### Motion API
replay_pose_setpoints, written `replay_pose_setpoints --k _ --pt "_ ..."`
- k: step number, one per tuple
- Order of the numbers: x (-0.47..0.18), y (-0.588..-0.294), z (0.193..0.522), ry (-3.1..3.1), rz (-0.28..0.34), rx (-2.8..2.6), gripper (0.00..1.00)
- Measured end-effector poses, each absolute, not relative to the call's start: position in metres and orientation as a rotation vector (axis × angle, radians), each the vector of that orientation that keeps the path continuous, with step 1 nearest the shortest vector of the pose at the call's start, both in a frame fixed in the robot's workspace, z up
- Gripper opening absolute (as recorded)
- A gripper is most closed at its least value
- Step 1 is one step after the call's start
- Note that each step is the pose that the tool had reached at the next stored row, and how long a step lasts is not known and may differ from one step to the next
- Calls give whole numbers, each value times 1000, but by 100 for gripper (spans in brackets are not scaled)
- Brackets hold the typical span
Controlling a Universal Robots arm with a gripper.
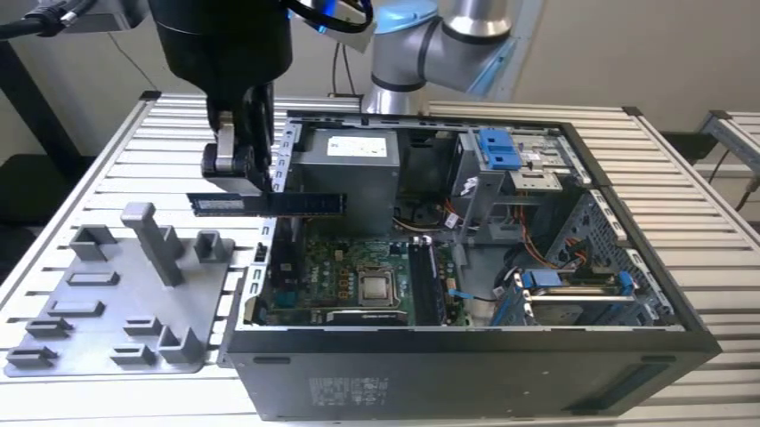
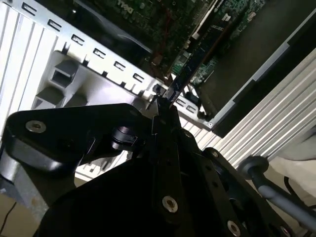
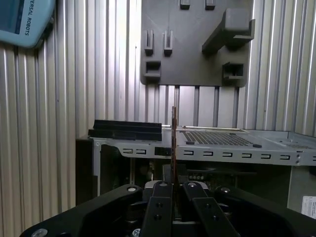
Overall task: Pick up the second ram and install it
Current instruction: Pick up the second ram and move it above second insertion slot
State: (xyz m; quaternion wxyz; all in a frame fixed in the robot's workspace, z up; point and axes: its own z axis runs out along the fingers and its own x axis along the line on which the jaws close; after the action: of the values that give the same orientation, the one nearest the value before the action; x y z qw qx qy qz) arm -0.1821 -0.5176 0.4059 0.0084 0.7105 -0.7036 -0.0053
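The second ram (image 1: 267, 204) is a long dark stick with a pale label near one end. It hangs level in the air over the case's wall on the exterior view's left. My gripper (image 1: 246, 189) is shut on it from above, near its middle. Both wrist views show the stick edge-on (image 2: 185, 71) (image 3: 174, 143), standing out from between the black fingers (image 2: 159, 129) (image 3: 159, 203). Below and toward the exterior view's right lies the green motherboard (image 1: 338, 276) with its long black sockets (image 1: 424, 283).
The open computer case (image 1: 475, 360) lies on a slatted metal table (image 1: 700, 222). A grey plastic tray (image 1: 107, 307) with upright blocks sits beside the case on the exterior view's left. Inside the case are a power supply (image 1: 344, 173), cables and blue drive clips (image 1: 499, 149).
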Motion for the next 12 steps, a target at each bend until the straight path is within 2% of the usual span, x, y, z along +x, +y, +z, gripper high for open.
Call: replay_pose_setpoints --k 12 --pt "-158 -518 406 -2199 -17 2220 14"
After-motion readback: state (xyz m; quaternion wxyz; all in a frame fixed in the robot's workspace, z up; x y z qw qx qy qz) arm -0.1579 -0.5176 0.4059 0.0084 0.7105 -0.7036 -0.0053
